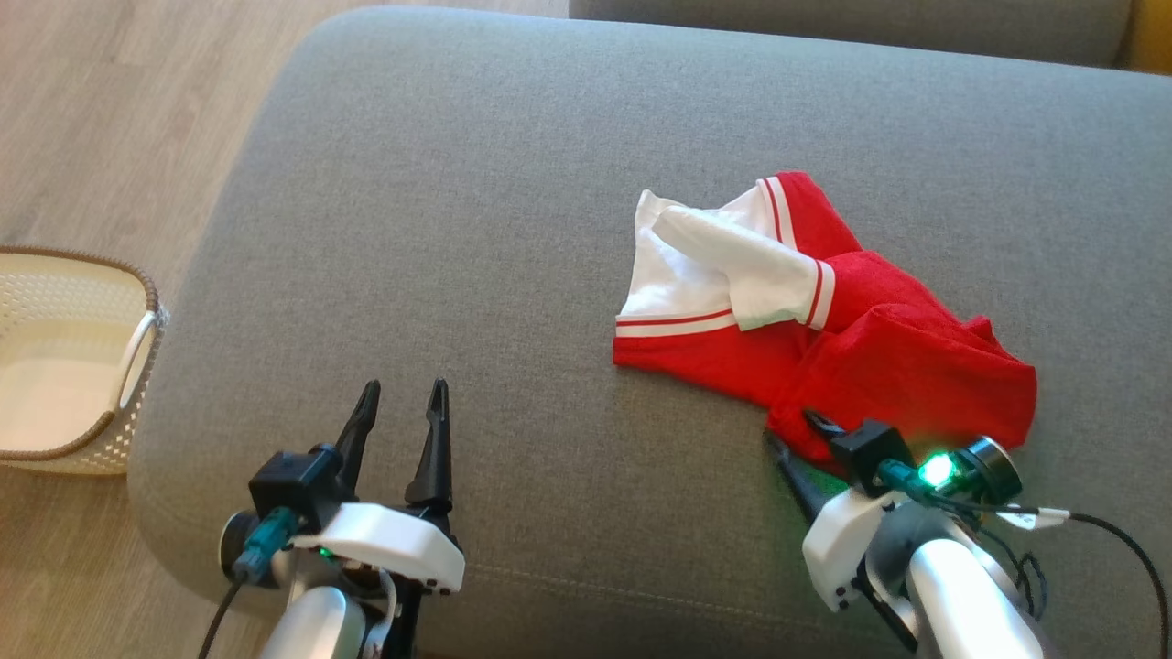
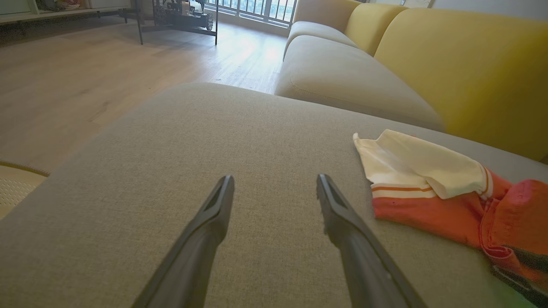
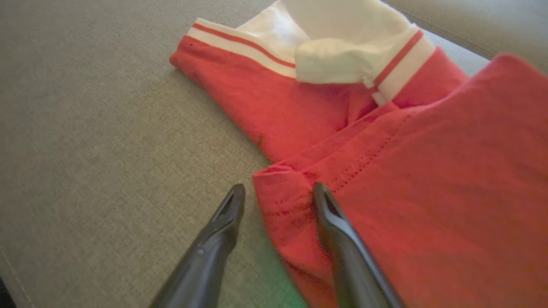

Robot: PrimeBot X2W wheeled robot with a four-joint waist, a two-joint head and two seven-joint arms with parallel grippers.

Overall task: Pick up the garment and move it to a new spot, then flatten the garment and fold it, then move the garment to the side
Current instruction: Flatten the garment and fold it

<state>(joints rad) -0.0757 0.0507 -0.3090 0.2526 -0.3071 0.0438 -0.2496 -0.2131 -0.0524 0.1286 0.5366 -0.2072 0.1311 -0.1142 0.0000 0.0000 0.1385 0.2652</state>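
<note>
- While crumpled red-and-white shirt (image 1: 879, 366) lay on woven grey cushion (image 1: 513, 183), right gripper (image 3: 278, 192) straddled its stitched hem, jaws apart, nothing held.
- left gripper (image 2: 274, 182): jaws spread, empty.

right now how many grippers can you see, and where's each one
2. The left gripper is open over bare cushion, left of the garment. The right gripper is open at the garment's near red edge, straddling the hem.
</note>
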